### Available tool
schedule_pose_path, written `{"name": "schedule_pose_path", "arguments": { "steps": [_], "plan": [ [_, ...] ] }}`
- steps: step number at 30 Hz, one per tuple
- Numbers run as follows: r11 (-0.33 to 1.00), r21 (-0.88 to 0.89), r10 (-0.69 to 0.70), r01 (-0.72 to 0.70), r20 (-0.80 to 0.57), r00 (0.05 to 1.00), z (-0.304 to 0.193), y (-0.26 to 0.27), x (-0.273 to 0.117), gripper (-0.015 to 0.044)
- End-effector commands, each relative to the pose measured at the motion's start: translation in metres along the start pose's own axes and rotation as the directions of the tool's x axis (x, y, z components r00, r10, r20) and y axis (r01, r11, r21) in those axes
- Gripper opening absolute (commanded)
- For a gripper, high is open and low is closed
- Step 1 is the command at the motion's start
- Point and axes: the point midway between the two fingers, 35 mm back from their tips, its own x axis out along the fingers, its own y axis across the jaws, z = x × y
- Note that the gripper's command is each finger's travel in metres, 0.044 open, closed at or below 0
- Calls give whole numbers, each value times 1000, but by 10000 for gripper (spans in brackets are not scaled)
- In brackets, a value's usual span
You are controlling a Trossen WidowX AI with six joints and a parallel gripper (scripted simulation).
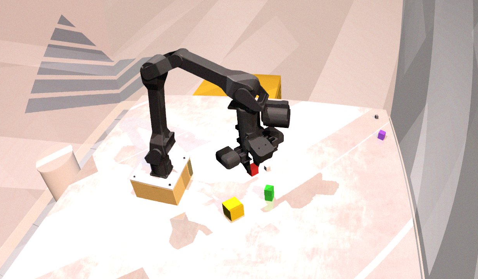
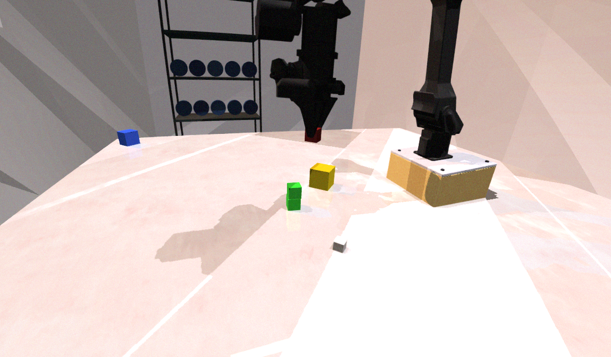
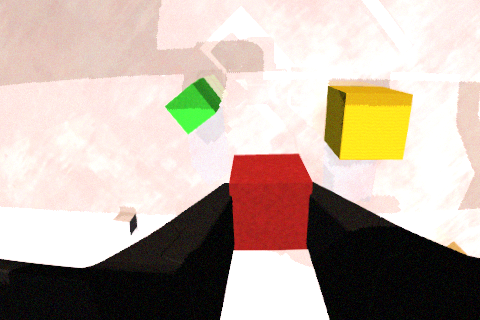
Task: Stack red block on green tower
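The gripper [image 3: 267,194] comes up from the bottom edge, its two dark fingers closed on the left and right sides of a red block [image 3: 270,210], which shows its top and one broad face; beyond it and to the left, a green block [image 3: 192,105] sits turned at an angle, half bright and half darker, while a yellow block [image 3: 372,122] stands to the right, well apart from the green one; a tiny pale block [image 3: 127,217] with one dark side lies at lower left, near a finger
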Motion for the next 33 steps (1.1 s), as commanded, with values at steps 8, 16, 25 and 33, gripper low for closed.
{"name": "schedule_pose_path", "arguments": {
  "steps": [8,16,25,33],
  "plan": [
    [1000,24,-2,2,-5,1000,13,43,7,0],
    [1000,25,-1,1,-4,1000,14,46,29,0],
    [1000,25,-1,1,-5,1000,14,46,53,0],
    [1000,25,-1,1,-4,1000,15,47,76,0]
  ]
}}
